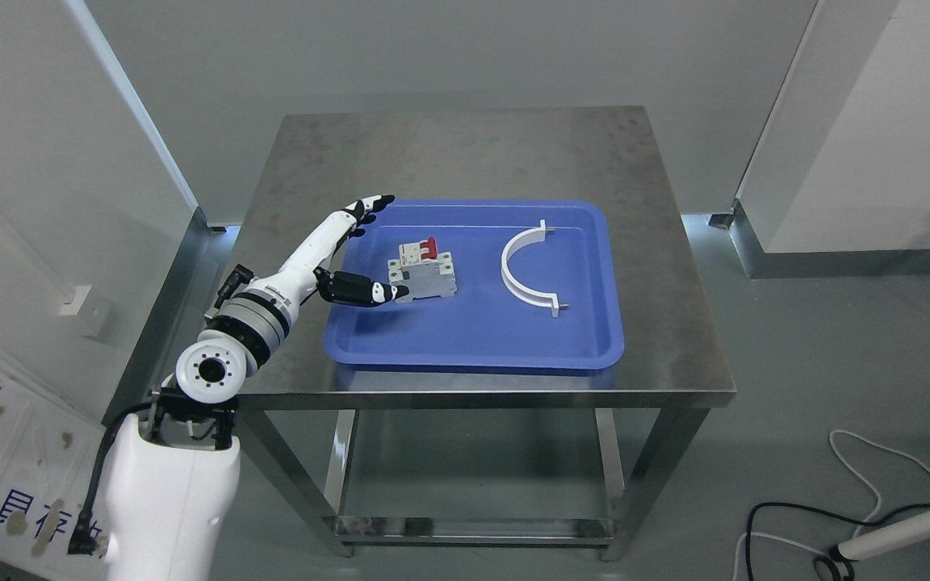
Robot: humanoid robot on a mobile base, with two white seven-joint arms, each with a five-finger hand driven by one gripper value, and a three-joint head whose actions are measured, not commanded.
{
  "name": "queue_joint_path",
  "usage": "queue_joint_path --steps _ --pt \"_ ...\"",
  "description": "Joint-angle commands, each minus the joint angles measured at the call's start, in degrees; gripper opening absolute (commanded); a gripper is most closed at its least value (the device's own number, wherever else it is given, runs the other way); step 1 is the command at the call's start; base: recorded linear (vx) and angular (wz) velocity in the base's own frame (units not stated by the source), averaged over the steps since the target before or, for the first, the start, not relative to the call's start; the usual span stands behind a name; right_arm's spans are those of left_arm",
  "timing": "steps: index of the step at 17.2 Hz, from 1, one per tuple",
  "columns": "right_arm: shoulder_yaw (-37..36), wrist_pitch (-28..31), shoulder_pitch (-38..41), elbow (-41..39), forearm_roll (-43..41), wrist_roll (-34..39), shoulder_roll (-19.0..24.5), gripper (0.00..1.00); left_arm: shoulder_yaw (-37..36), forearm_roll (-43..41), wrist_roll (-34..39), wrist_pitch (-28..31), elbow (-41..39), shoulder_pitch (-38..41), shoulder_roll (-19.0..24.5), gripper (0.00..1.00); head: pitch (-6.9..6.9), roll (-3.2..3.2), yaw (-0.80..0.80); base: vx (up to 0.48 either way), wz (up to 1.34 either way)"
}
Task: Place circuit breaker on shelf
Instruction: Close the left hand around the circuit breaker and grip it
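While the circuit breaker point(423, 273) sits in the blue tray point(473, 339) on the counter point(659, 323), my left robot hand point(356, 254) reaches beside it, fingers spread, thumb near its edge, grasping nothing. Gripping, lifting and shelving all remain, I judge.

**Tray on the worktop, two parts inside**

A tray point(473, 355) lies on the worktop point(465, 153), toward its front edge; inside it, the circuit breaker point(425, 274) sits left of centre and a curved bracket point(523, 270) lies to its right, well apart; the left hand point(336, 262) reaches in over the tray's left rim, thumb touching the breaker's left side, fingers point(372, 206) spread behind it.
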Motion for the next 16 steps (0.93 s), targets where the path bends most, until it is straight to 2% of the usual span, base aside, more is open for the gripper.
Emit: queue_joint_path --steps 1,5,8,12,13,14,16 --pt "1.14 1.87 0.00 0.00 0.01 -0.26 -1.00 1.00 -3.47 -3.61 -0.45 0.18 3.26 -1.03 -2.92 0.80 0.00 0.00 0.00 0.012 -0.02" --pt "1.14 1.87 0.00 0.00 0.01 -0.17 -1.00 1.00 -4.18 -4.05 -0.45 0.18 3.79 -0.33 -3.63 0.65 0.00 0.00 0.00 0.028 -0.05" --pt "1.14 1.87 0.00 0.00 0.01 -0.26 -1.00 1.00 -3.48 -5.37 -0.45 -0.09 3.79 1.07 -2.75 0.60 0.00 0.00 0.00 0.050 -0.09" --pt "1.14 1.87 0.00 0.00 0.01 -0.26 -1.00 1.00 -1.37 -5.46 -0.45 -0.44 4.14 3.36 -0.38 0.60 0.00 0.00 0.00 0.056 -0.09" --pt "1.14 1.87 0.00 0.00 0.01 -0.17 -1.00 1.00 -0.41 -5.37 -0.45 -0.70 4.06 3.97 0.06 0.56 0.00 0.00 0.00 0.048 -0.12" --pt "1.14 1.78 0.00 0.00 0.01 -0.26 -1.00 1.00 0.99 -5.28 -0.45 -2.36 3.97 4.24 0.32 0.48 0.00 0.00 0.00 0.048 -0.12" --pt "1.14 1.87 0.00 0.00 0.01 -0.17 -1.00 1.00 4.76 -5.20 -0.45 -8.32 3.97 4.42 -0.02 0.23 0.00 0.00 0.00 0.051 -0.09"
